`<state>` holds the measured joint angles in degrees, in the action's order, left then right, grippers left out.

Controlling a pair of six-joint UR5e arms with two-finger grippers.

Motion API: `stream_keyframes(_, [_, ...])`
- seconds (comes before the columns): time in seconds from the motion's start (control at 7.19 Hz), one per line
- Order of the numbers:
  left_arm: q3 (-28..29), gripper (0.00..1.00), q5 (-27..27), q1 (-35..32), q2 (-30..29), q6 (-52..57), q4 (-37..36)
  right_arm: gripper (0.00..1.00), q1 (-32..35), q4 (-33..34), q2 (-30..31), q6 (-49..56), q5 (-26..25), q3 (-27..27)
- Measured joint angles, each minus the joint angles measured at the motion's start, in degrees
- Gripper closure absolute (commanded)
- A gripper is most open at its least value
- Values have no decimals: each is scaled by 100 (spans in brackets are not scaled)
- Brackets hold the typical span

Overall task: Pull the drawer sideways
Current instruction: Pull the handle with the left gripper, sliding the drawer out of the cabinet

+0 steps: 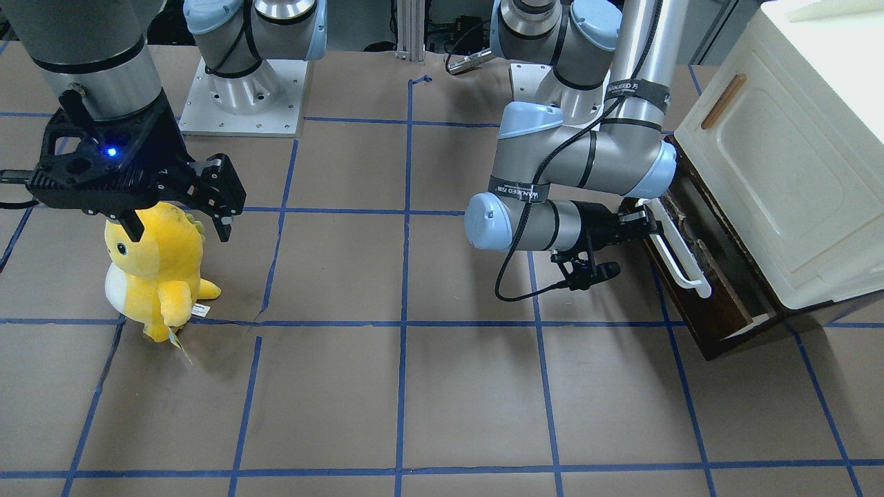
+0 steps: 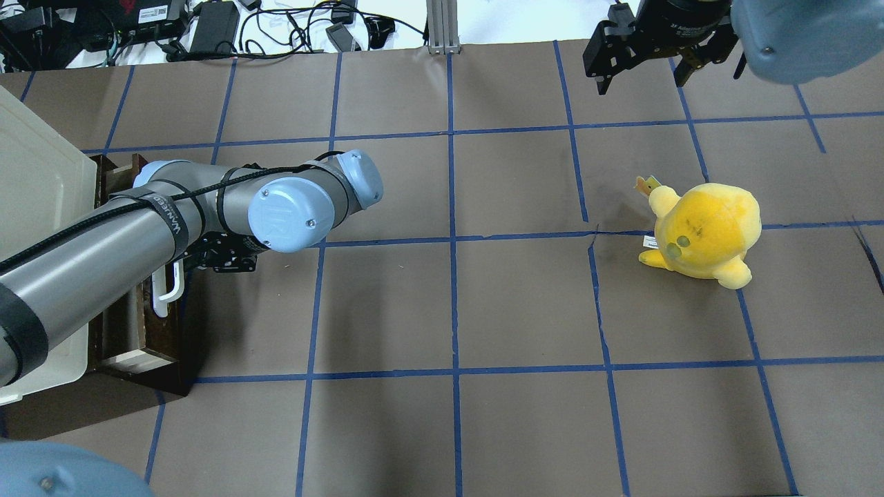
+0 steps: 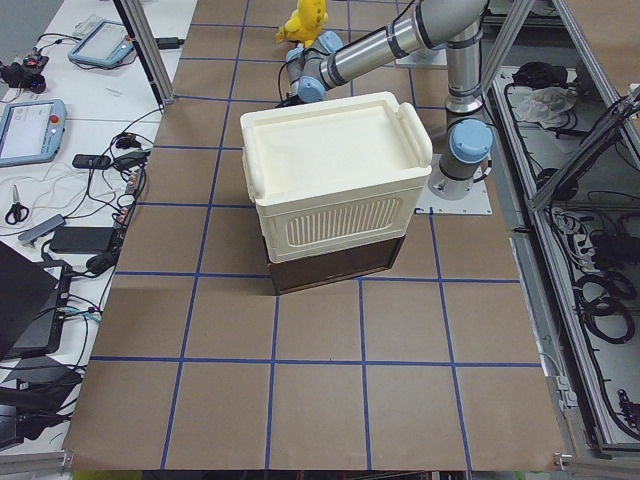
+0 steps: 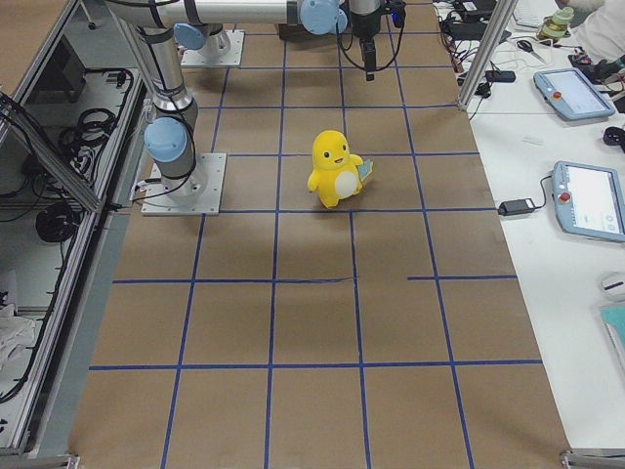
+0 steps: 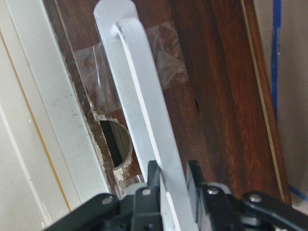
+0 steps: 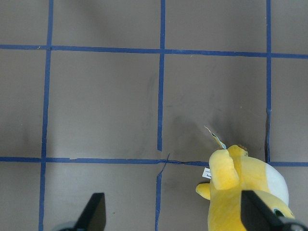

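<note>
The drawer (image 1: 718, 304) has a dark brown chipped front and a long white bar handle (image 1: 680, 259). It sits under a cream bin (image 1: 780, 172) and stands partly pulled out, with its pale inner side (image 2: 131, 359) showing. My left gripper (image 1: 652, 221) is shut on the handle near its robot-side end. In the left wrist view the black fingers (image 5: 153, 180) clamp the white bar (image 5: 144, 110) from both sides. My right gripper (image 1: 179, 214) is open and empty, hovering above a yellow plush toy (image 1: 155, 273), far from the drawer.
The bin with its small handle slot (image 1: 723, 101) is above the drawer. The plush (image 2: 704, 231) stands on the brown table (image 2: 449, 310) marked with blue tape lines. Cables and devices (image 2: 207, 27) lie beyond the far edge.
</note>
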<state>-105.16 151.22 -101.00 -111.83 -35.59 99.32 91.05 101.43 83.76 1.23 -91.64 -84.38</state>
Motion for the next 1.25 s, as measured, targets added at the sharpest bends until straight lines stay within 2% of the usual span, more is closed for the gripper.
stream_keyframes(1.25, [88, 95, -2, -538, -25, -2, -11, 0, 0, 0, 0, 0, -2, 0])
